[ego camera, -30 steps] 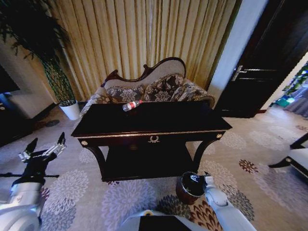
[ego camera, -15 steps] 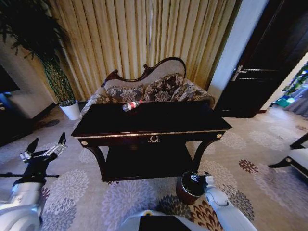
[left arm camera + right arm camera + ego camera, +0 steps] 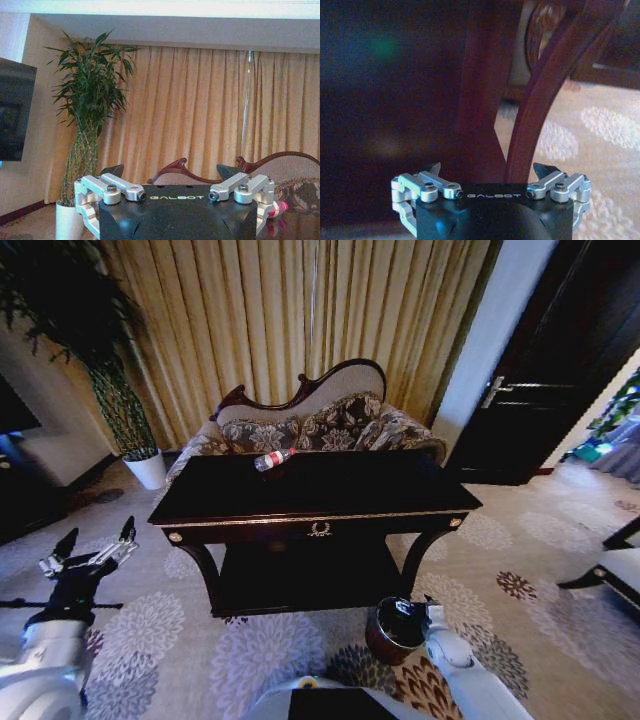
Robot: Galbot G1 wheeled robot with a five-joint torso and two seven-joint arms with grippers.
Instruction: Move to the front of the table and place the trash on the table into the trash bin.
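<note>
The dark glossy table [image 3: 400, 502] stands straight ahead, its gold ornament facing me. A clear bottle with a red label [image 3: 272, 459] lies on its side near the table's far left edge; its pink cap end [image 3: 278, 207] also shows in the left wrist view. The reddish-brown trash bin [image 3: 384, 640] sits on the carpet before the table's right leg. My right gripper [image 3: 428, 612] hangs beside the bin's rim; in its wrist view the right gripper [image 3: 488, 168] is open and empty, facing the curved table leg [image 3: 535, 100]. My left gripper [image 3: 95, 542], low at the left, is open and empty [image 3: 171, 171].
A carved sofa [image 3: 310, 425] stands behind the table against gold curtains. A tall plant in a white pot [image 3: 148, 468] is at the left, with a black TV stand [image 3: 25, 502] beyond. A dark door [image 3: 560, 370] and a chair [image 3: 618, 565] are at the right.
</note>
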